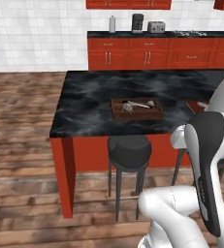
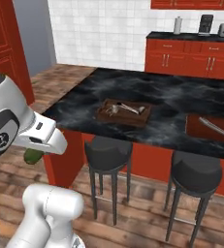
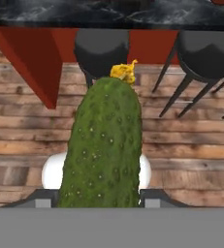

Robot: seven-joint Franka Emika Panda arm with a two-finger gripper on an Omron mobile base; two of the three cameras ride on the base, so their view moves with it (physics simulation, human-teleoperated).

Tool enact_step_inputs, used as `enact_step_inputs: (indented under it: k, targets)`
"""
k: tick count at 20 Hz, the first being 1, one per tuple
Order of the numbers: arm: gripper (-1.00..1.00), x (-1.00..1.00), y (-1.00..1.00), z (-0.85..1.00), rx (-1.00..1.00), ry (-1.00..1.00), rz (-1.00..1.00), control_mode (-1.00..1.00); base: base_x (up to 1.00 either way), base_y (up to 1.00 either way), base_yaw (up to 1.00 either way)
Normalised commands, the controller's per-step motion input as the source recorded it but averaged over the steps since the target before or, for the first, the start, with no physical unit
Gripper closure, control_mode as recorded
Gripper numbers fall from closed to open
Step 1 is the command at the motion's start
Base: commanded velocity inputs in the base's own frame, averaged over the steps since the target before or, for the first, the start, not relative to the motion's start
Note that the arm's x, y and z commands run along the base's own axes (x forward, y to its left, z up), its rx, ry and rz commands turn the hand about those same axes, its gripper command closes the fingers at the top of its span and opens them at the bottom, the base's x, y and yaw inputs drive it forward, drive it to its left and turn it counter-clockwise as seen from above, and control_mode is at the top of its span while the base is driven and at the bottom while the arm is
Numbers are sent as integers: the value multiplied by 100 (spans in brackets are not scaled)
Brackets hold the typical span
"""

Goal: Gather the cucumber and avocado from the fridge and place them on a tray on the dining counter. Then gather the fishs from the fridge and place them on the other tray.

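**Cucumber gripped, short of the dining counter**

Cucumber (image 3: 106, 145) fills the hand view, clamped between the gripper (image 3: 104, 197) fingers, its yellow tip toward two black stools (image 3: 101, 48). Right base view shows what is probably its green end (image 2: 34, 155) under the hand, near the counter's (image 2: 181, 97) left corner. Left base view shows a wooden tray (image 1: 136, 110) holding utensils, beyond a stool.

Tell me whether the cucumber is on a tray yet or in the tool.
In the tool: the bumpy green cucumber stands between the tool's fingertips, over the wooden floor, short of the dark counter.
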Motion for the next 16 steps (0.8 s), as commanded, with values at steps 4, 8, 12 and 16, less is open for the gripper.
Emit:
enact_step_inputs:
  k: [4, 8, 12, 16]
  targets:
    - [100, 0, 0, 0, 0, 0, 0, 100, 32, -100, -8]
    - [100, 0, 0, 0, 0, 0, 0, 100, 44, -100, -17]
    - [100, 0, 0, 0, 0, 0, 0, 100, 53, -98, -27]
    - [100, 0, 0, 0, 0, 0, 0, 100, 53, -74, -31]
